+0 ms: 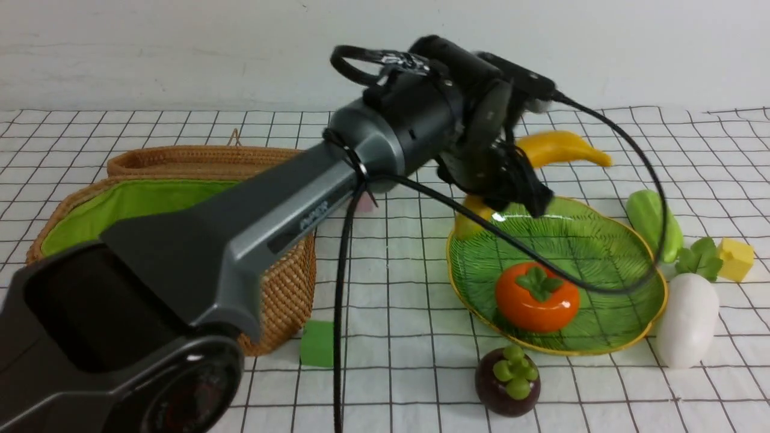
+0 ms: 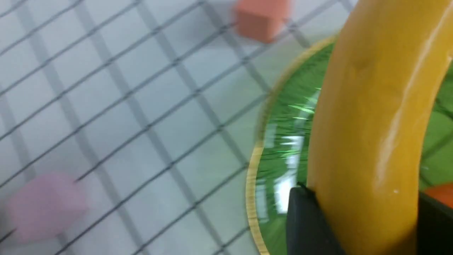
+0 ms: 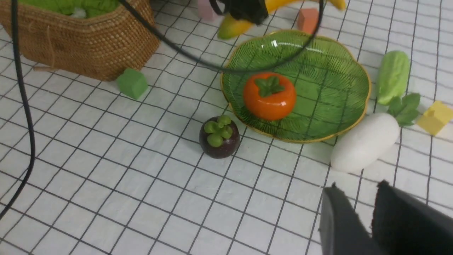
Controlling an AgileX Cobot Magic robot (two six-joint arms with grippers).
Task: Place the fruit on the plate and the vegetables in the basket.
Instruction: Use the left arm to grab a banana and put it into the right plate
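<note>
Banana (image 1: 565, 147) gripped mid-length by left tool (image 2: 370, 223), long axis left-right

Checked cloth (image 1: 421, 373), green cube (image 1: 317, 343), yellow cube (image 1: 735, 258), pink cube (image 2: 46, 205), orange cube (image 2: 262, 17)

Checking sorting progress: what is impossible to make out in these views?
Basket inside: left arm covers it in front view; right wrist view cuts it off.
Banana middle: behind left hand, front view.
Right hand: cut by frame edge, right wrist view; opening unclear.
</note>
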